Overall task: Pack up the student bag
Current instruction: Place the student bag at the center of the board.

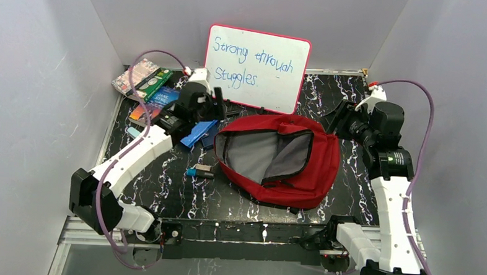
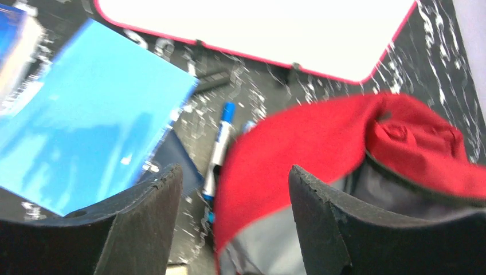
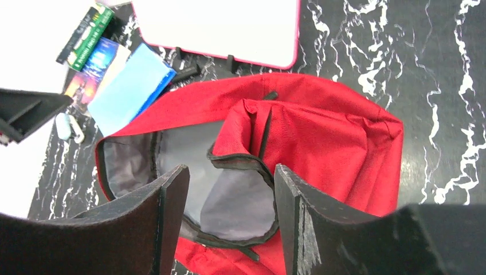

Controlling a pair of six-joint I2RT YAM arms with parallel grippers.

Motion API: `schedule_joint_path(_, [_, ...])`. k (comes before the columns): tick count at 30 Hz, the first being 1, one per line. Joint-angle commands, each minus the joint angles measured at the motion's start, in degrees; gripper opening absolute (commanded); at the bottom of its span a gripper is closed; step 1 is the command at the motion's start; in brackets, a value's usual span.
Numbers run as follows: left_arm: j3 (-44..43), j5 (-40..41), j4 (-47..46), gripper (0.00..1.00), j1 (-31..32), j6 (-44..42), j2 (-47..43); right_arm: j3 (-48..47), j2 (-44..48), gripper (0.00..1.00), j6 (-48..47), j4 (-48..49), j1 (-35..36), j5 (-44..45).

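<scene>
The student bag (image 1: 308, 171) is a red backpack lying open in the middle of the table, with its grey lining (image 1: 259, 153) showing. It also shows in the left wrist view (image 2: 344, 143) and the right wrist view (image 3: 332, 132). My left gripper (image 1: 219, 110) is open and empty, hovering at the bag's back left edge, with the red rim between its fingers (image 2: 235, 183). My right gripper (image 1: 336, 120) is open and empty at the bag's back right, above the grey opening in its own view (image 3: 232, 177).
A whiteboard (image 1: 256, 67) with writing stands at the back. A blue book (image 1: 199, 134) lies left of the bag, with more books (image 1: 145, 83) at the back left. A blue marker (image 2: 220, 140) lies by the bag's rim. Small markers (image 1: 200, 171) lie nearer front.
</scene>
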State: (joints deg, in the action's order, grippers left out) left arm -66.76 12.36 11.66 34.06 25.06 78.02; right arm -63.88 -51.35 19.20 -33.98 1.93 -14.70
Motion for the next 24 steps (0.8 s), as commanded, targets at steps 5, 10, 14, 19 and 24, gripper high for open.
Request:
schedule_joint_path(5, [-4.89, -2.23, 3.35, 0.66, -16.25, -1.86, -0.27, -1.45, 2.79, 0.66, 1.91, 7.15, -0.13, -3.83])
schedule_joint_path(10, [-8.60, -2.13, 3.06, 0.66, -26.06, -3.94, 5.81, 1.49, 2.97, 0.66, 4.94, 9.46, -0.13, -8.71])
schedule_joint_path(14, [-13.08, -0.67, 0.01, 0.66, -29.65, -10.43, 11.66, 4.00, 2.67, 0.66, 6.19, 10.55, -0.14, -10.92])
schedule_joint_path(19, [-18.96, 1.72, -5.70, 0.67, -31.26, -22.20, 20.60, 6.08, 2.66, 0.66, 6.12, 10.81, -0.16, -11.92])
schedule_joint_path(24, [-26.00, 3.33, -6.08, 0.66, -33.36, -32.57, 29.22, 7.94, 2.63, 0.66, 6.03, 10.99, -0.09, -12.58])
